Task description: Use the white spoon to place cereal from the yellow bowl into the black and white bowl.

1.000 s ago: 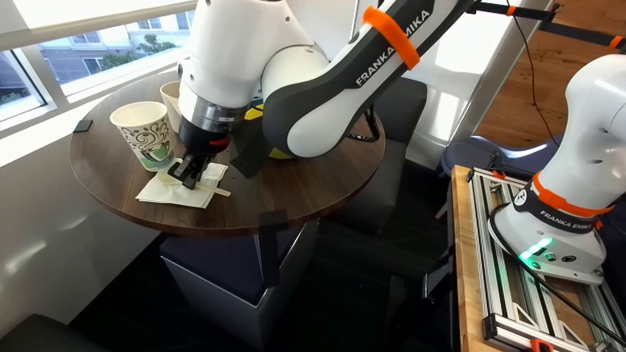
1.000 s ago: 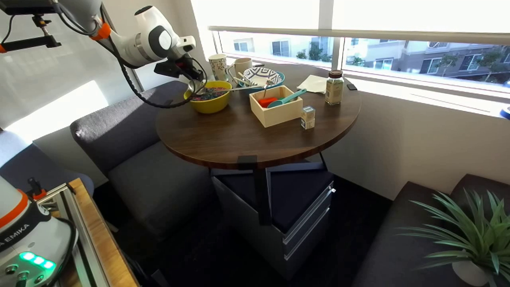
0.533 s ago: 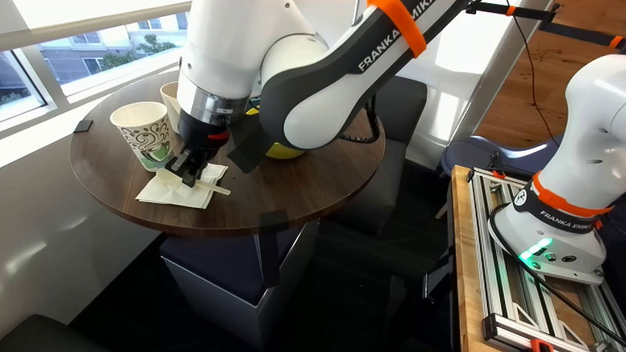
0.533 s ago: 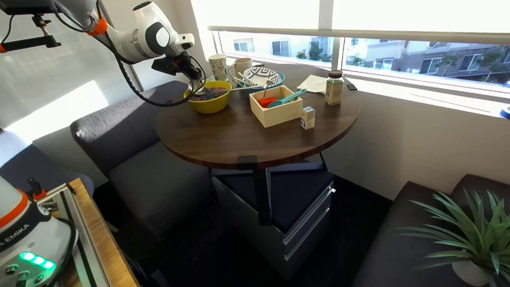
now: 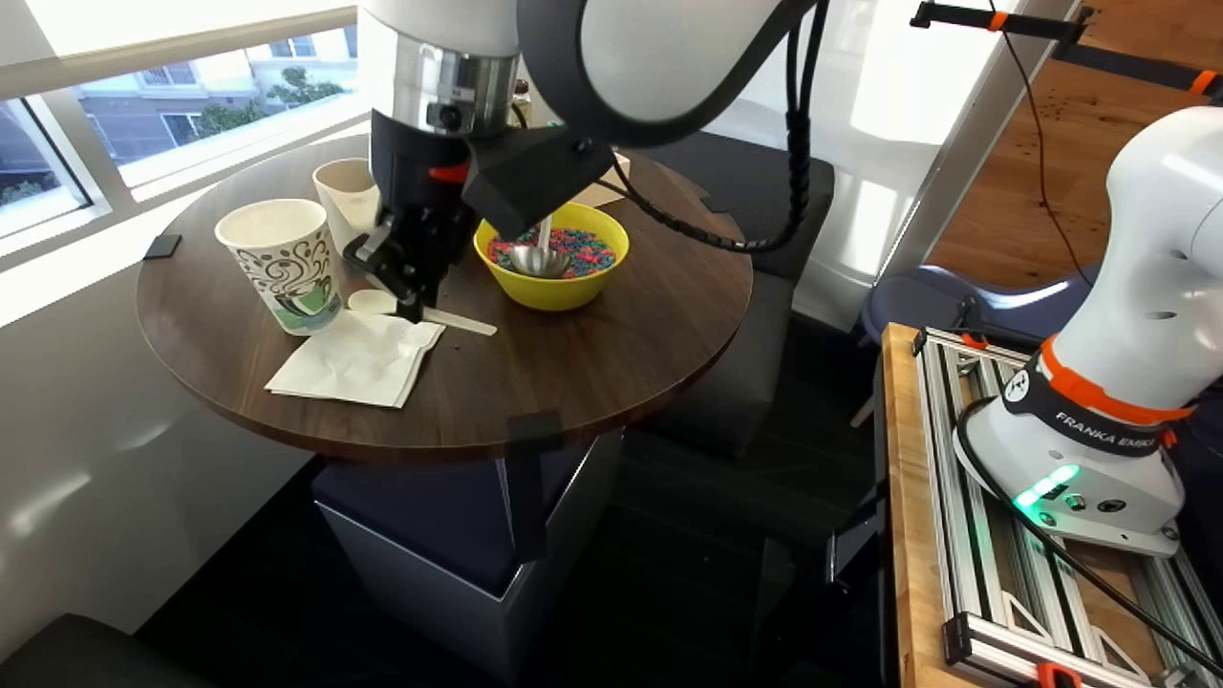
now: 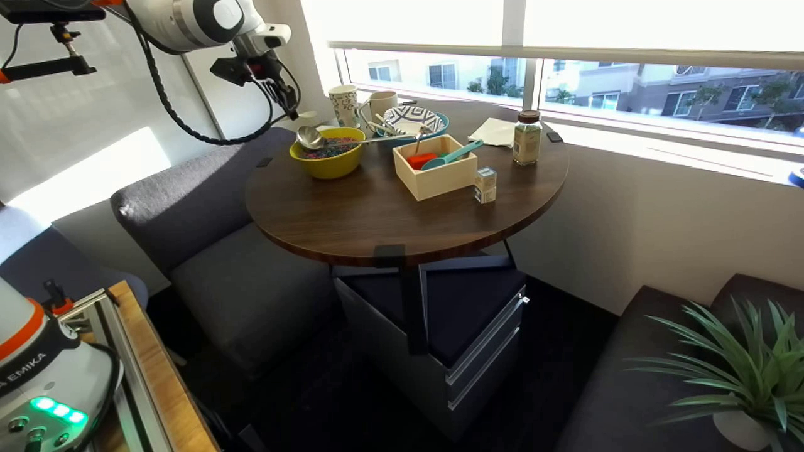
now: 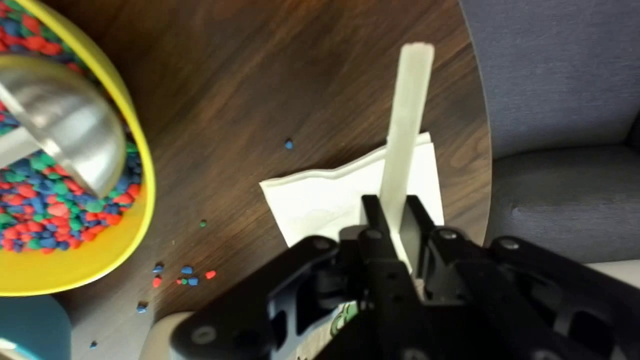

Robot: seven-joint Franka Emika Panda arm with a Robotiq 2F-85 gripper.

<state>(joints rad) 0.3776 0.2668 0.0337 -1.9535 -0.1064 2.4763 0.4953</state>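
My gripper [image 5: 411,311] is shut on the handle of the white spoon [image 5: 463,322] and holds it above the table. In the wrist view the fingertips [image 7: 392,205] pinch the handle [image 7: 407,105]; the spoon's head is hidden there. The spoon's head [image 6: 306,115] shows beside the gripper [image 6: 292,113] in an exterior view. The yellow bowl [image 5: 554,294] holds red, blue and green cereal [image 7: 60,217] and a metal ladle [image 7: 85,125]. The black and white bowl [image 6: 412,118] sits in a blue bowl [image 6: 443,129] beyond the yellow bowl; the arm hides it in an exterior view.
A napkin [image 5: 354,368] lies below the gripper. A patterned paper cup [image 5: 277,258] and beige mug [image 5: 346,196] stand close by. A wooden box [image 6: 436,182] with utensils, a jar [image 6: 526,141] and a small carton [image 6: 485,185] are farther along. Loose bits [image 7: 187,270] lie on the table.
My gripper has risen from the napkin with the spoon in it, shifting somewhat toward the yellow bowl's side. The arm has uncovered the yellow bowl and ladle in an exterior view.
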